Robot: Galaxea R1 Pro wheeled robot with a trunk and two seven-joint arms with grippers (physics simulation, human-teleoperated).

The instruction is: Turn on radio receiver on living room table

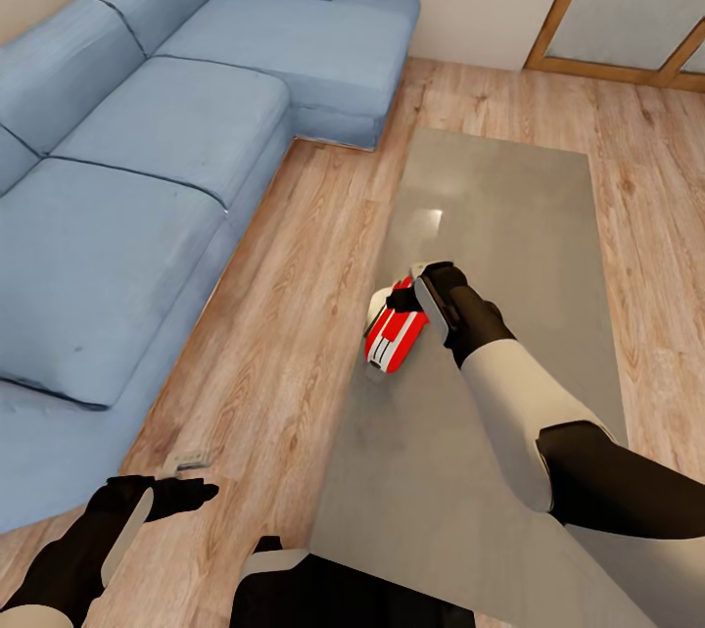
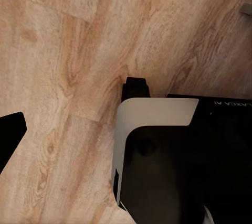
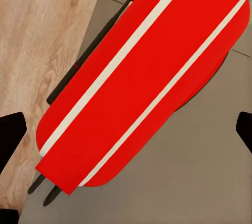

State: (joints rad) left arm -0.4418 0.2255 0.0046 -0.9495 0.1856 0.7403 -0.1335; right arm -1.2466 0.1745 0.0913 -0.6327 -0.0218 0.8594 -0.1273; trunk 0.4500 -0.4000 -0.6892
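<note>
The red radio receiver lies tipped on the glossy grey table, close to the table's left edge. White stripes run along its red body, and its thin dark wire handle pokes out at one side. My right gripper hovers directly over the radio's far end, open, with its two dark fingertips spread wide on either side of the casing. Down at the lower left, my left gripper hangs open over the wood floor, well away from the radio.
A big blue sectional sofa runs along the left and back. A wood-framed glass door stands at the back right. A small flat grey piece at my left gripper is part of the gripper itself. My own base sits below.
</note>
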